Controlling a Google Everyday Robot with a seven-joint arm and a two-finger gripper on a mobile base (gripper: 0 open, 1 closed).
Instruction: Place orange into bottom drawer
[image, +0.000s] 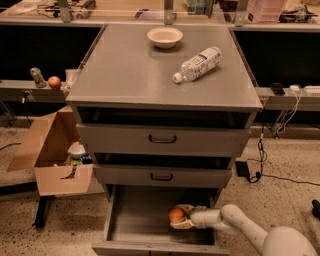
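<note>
Claw (179, 217): down inside bottom drawer (142, 220), right of centre, close to right wall. Clamped on orange (175, 215), one finger over the fruit and one under it as seen from this camera, fruit held at the tips. Reaches in from the right on pale arm (235, 224), which crosses drawer's right side near the front.

Orange: within bottom drawer, low. Possibly resting on the drawer floor; contact not resolvable from this angle.

Bottom drawer: stands open, front edge at lower frame border. Middle drawer (162, 176) and top drawer (162, 140) above it, each with a dark handle, each open only a little.

Bench (125, 75): cream bowl (165, 36) upright at rear centre; clear bottle (197, 64) lying on its side to the bowl's front right, well apart from it, cap toward front left.

Left of bench: open cardboard box (47, 150) on floor; small red fruit (54, 82) on a low shelf behind it.
</note>
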